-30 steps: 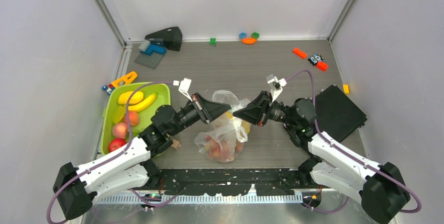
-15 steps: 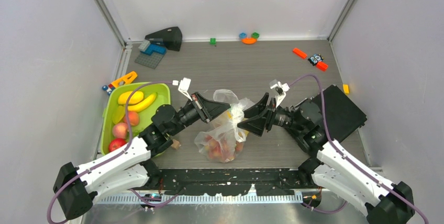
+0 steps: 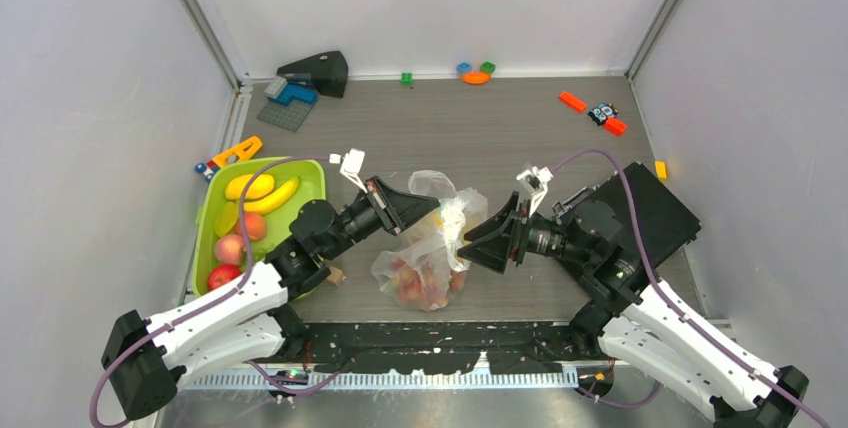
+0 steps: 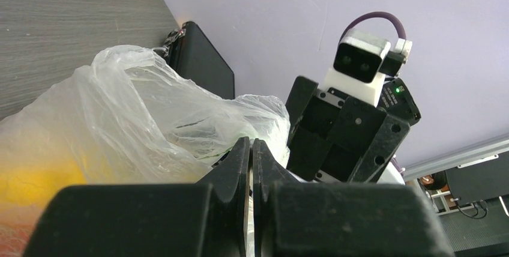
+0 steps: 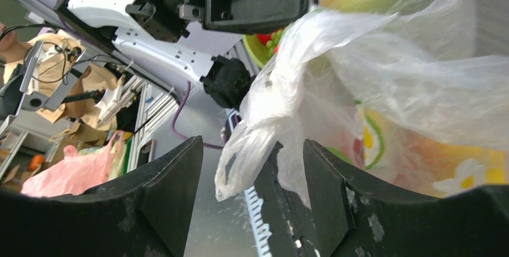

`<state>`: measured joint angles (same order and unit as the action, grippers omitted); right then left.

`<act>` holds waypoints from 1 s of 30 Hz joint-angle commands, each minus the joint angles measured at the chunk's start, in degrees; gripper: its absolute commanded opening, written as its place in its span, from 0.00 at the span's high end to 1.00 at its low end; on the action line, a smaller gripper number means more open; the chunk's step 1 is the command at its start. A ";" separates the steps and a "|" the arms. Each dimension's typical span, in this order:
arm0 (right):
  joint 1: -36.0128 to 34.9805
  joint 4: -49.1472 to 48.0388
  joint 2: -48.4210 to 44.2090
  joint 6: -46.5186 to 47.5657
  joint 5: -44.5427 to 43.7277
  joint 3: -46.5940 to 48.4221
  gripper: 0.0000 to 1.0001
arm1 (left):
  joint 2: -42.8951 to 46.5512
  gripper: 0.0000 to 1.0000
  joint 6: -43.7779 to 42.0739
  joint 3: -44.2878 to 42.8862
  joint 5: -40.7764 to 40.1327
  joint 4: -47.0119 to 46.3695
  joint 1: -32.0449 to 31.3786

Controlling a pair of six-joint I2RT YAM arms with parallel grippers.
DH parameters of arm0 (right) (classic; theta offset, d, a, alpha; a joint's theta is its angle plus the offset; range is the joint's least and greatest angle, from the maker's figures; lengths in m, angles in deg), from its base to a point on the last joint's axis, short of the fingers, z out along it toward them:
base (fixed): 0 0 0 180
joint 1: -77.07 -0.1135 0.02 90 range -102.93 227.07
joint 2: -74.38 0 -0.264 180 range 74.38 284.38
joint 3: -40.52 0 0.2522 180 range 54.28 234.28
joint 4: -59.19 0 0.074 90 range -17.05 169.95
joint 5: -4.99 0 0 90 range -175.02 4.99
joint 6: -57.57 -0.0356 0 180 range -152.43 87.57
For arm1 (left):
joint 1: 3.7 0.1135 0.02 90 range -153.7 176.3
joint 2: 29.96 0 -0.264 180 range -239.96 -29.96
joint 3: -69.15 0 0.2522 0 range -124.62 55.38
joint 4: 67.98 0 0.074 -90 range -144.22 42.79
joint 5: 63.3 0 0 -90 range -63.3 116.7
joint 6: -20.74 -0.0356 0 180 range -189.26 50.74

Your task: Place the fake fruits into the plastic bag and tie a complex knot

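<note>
Pinching the crinkly transparent plastic bag, the left gripper is clamped tight, while the right gripper gapes just beside it.

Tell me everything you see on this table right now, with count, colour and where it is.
plastic bag: one, clear whitish, table centre
fruits in bag: several, red and yellow, count unclear
tray: one, lime green, left side
fruits in tray: about six, yellow, peach, red
toy bricks: several, blue, green, orange, yellow, along far and side edges
black wedge: one, far left corner
black box: one, flat, right side
left gripper: black, shut on the bag's top
right gripper: black, open, bag loop between its fingers
</note>
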<state>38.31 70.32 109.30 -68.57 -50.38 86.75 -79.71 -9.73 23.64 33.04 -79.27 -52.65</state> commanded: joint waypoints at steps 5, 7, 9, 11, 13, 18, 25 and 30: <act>-9.31 4.07 3.68 0.21 -5.86 4.71 0.42 | 1.59 1.00 -1.78 -0.52 -1.51 -0.35 -0.01; -9.69 3.48 4.31 -0.01 -5.96 4.56 0.62 | 1.69 1.00 -1.86 -0.59 -1.56 -0.28 -0.01; -9.74 4.14 4.58 0.05 -6.77 4.35 0.87 | 2.28 1.00 -2.36 -0.52 -2.21 0.30 -0.01; -9.76 5.62 4.47 0.50 -8.07 3.75 0.94 | 3.64 1.00 -3.68 -0.68 -4.07 2.18 -0.05; -9.75 6.68 4.02 0.57 -9.08 2.46 0.95 | 6.06 1.00 -5.63 -1.28 -5.82 5.15 -0.01; -9.75 8.51 2.58 -0.50 -9.83 -1.93 0.95 | 10.73 1.00 -10.20 -3.03 -11.88 12.47 0.08; -9.75 8.86 2.35 -1.04 -10.21 -3.85 0.95 | 12.14 1.00 -11.41 -3.31 -12.80 13.95 0.55; -9.75 9.88 2.35 -0.63 -10.60 -4.29 0.95 | 12.98 1.00 -13.02 -4.59 -13.04 15.17 1.49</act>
<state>28.80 78.49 112.14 -69.25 -60.52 83.18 -68.37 -19.83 23.38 23.60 -62.68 -52.54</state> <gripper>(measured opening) 0.082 0.020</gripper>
